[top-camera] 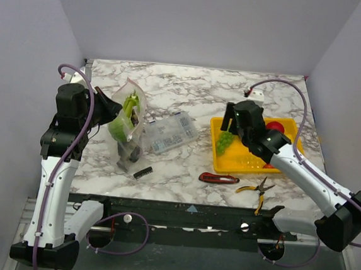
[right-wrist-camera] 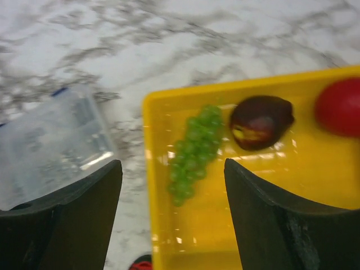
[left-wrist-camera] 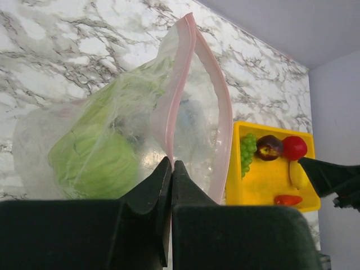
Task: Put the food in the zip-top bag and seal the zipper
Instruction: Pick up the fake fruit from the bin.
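Food was split between two places. A round green cabbage (left-wrist-camera: 93, 152) and pale green celery stalks (top-camera: 131, 104) sat inside the clear, floppy plastic zip-top bag (left-wrist-camera: 191, 112), which stood upright on the left half of the white-and-grey marbled table (top-camera: 190, 92). Its mouth gaped upward, and the thin pinkish-red zipper (left-wrist-camera: 180, 84) ran along both lips, unsealed. The left gripper (left-wrist-camera: 171, 169) had its two black fingers pressed together on the near edge of the bag's mouth, pinching the plastic at the strip and holding the bag up.

The other pieces lay in a shallow yellow plastic tray (top-camera: 212, 144) on the right half of the table: a bunch of green grapes (right-wrist-camera: 191, 154) near the tray's left wall, a dark purple eggplant (right-wrist-camera: 260, 121) just beside them, a red tomato (right-wrist-camera: 340, 107) further right, and, seen from the left wrist, a yellow fruit (left-wrist-camera: 297, 174) and a small red chili (left-wrist-camera: 288, 199) nearer the front. The right gripper (right-wrist-camera: 171, 164) hung over the tray's left end with its fingers spread wide, the grapes below the gap, nothing held.

Between bag and tray lay a rigid clear compartment box (top-camera: 168, 132) of small parts. Near the front edge were a red-handled knife (top-camera: 218, 178) and yellow-handled pliers (top-camera: 257, 189).
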Action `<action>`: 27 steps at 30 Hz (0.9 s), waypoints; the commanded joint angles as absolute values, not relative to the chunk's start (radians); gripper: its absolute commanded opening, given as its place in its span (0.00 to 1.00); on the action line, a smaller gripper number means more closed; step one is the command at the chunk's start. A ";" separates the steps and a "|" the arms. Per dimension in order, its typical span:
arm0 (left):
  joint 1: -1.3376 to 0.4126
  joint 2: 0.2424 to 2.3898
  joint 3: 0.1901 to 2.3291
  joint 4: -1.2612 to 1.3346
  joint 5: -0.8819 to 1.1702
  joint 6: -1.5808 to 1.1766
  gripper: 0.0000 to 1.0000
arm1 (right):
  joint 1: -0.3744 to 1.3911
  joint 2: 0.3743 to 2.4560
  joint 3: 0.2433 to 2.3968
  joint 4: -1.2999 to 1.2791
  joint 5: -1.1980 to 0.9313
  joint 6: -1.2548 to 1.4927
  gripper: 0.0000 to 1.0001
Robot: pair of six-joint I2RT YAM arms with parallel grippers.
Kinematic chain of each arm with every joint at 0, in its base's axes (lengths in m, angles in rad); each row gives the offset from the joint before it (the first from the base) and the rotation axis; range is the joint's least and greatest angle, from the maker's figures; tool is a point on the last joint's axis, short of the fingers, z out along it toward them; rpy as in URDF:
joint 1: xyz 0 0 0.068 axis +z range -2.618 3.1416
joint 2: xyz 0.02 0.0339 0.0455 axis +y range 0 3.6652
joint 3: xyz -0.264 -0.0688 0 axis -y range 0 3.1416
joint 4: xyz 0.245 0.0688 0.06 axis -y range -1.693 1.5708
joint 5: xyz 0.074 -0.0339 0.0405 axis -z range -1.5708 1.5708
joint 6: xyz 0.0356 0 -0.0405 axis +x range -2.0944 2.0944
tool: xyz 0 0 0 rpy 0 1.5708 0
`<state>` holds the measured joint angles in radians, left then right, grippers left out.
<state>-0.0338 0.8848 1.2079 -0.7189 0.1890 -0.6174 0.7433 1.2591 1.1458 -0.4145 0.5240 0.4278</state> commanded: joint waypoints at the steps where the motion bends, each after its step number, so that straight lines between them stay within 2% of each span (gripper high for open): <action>1: -0.028 0.884 1.220 -0.670 0.251 -0.615 0.00 | 0.581 1.172 1.002 -0.474 0.492 0.528 0.77; 4: -0.028 0.884 1.214 -0.669 0.260 -0.615 0.00 | 0.492 1.157 0.904 -0.416 0.364 0.548 0.83; 6: -0.029 0.885 1.208 -0.658 0.279 -0.618 0.00 | 0.442 1.185 0.865 -0.368 0.253 0.564 0.83; 11: -0.029 0.884 1.204 -0.653 0.319 -0.620 0.00 | 0.433 1.300 0.851 -0.293 0.126 0.647 0.83; 18: -0.029 0.879 1.203 -0.655 0.346 -0.615 0.00 | 0.433 1.427 0.834 -0.173 0.127 0.745 0.81; 27: -0.029 0.870 1.204 -0.660 0.359 -0.603 0.00 | 0.432 1.518 0.795 -0.085 0.173 0.753 0.73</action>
